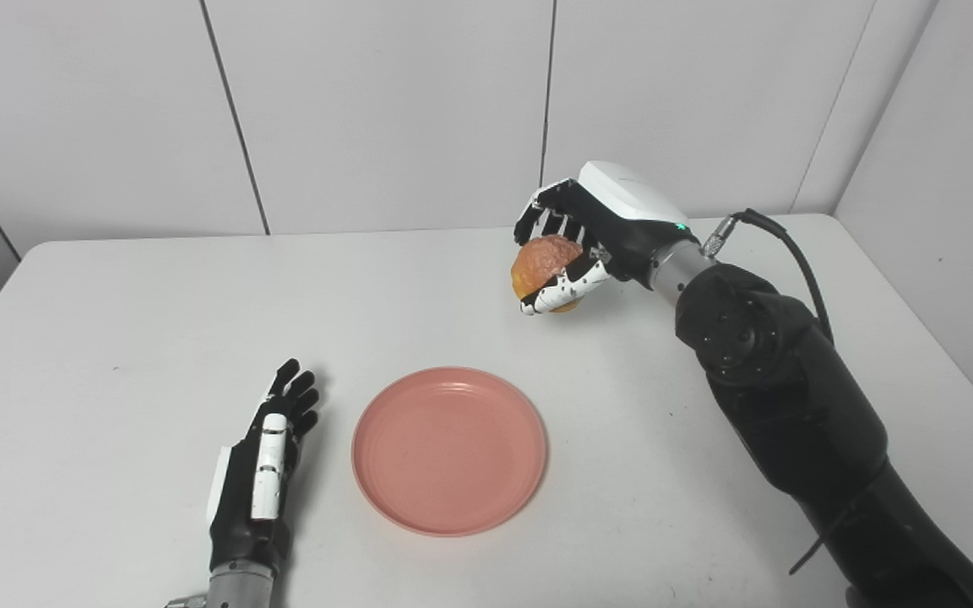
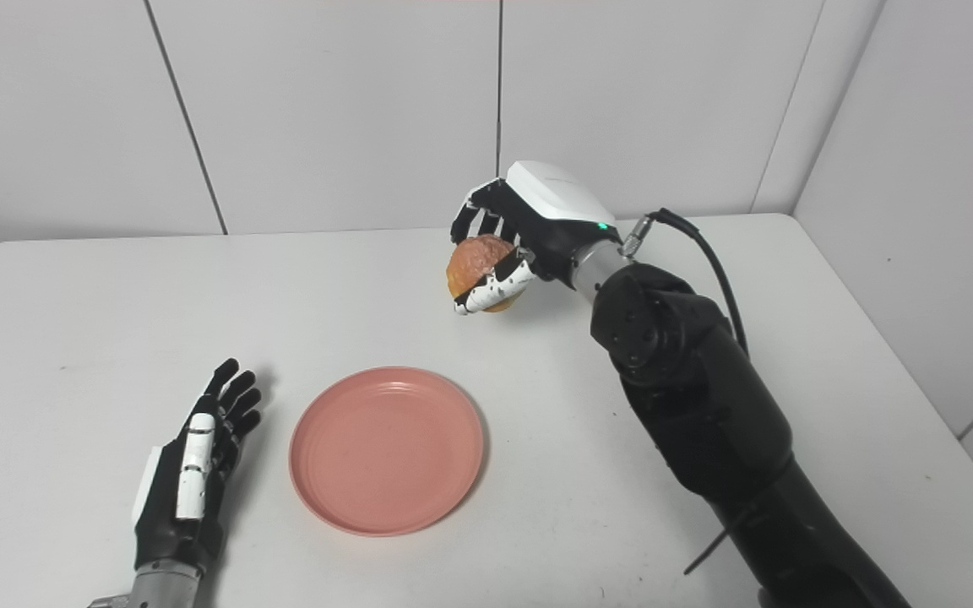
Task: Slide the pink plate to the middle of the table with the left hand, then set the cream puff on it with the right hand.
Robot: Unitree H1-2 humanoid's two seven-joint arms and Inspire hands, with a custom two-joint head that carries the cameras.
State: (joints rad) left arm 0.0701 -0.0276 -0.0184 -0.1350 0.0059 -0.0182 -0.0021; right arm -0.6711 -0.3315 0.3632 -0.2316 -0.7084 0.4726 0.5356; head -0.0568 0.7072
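Left eye view. The pink plate (image 1: 449,449) lies flat on the white table (image 1: 115,338), bare, and serves as the reference point. The right hand (image 1: 575,241) is beyond the plate and to its right, above the table surface. Its fingers (image 1: 561,291) are wrapped around the cream puff (image 1: 541,263), which is browned and rounded; the puff is off the table and clear of the plate. The right arm (image 1: 790,405) runs from the bottom right corner, passing to the right of the plate. The left hand (image 1: 263,464) is just beside the plate's left edge, not touching it, low on the table, fingers extended and slightly spread, holding nothing.

Right eye view. The same layout holds. The pink plate (image 2: 386,448) is empty. The cream puff (image 2: 476,260) is held in the curled right hand (image 2: 510,236), beyond the plate and slightly to its right. The left hand (image 2: 195,469) lies left of the plate with a clear gap, fingers straight and parted. A grey panelled wall (image 2: 326,110) stands behind the table, far beyond the plate.
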